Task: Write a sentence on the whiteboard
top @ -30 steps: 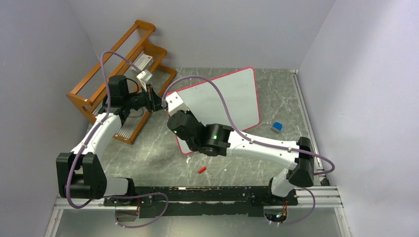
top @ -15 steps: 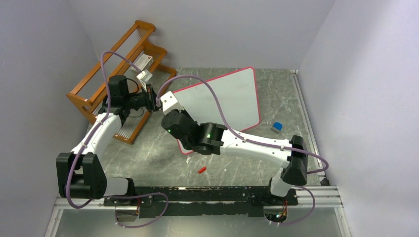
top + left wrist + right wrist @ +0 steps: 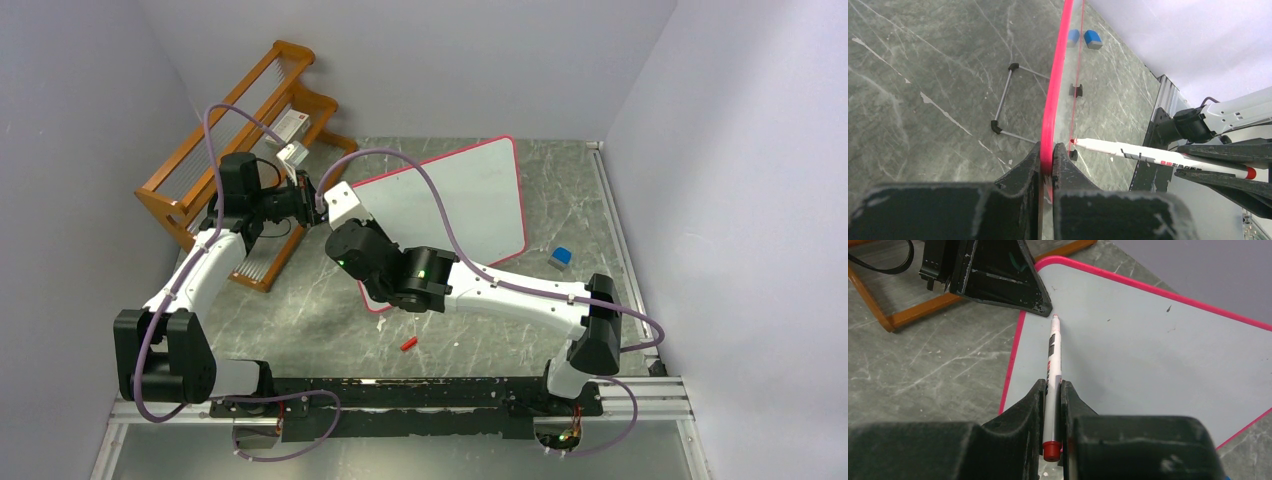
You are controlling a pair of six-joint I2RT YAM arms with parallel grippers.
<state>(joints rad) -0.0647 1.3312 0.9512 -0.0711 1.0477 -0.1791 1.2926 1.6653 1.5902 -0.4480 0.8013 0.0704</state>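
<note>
The whiteboard stands leaning back near the far edge of the surface, about mid-width — white face, thin red-pink frame, rounded corners, small black feet — its left frame edge pinched by the left end effector.

Wooden rack, blue eraser, red cap

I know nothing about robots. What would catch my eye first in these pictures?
First the pink-framed whiteboard, standing in the middle of the table with no writing on its face. The left end effector pinches the board's edge, while the right end effector grips a white marker with its tip against the board, close to that pinch. A small red cap lies on the table nearer the arm bases.
</note>
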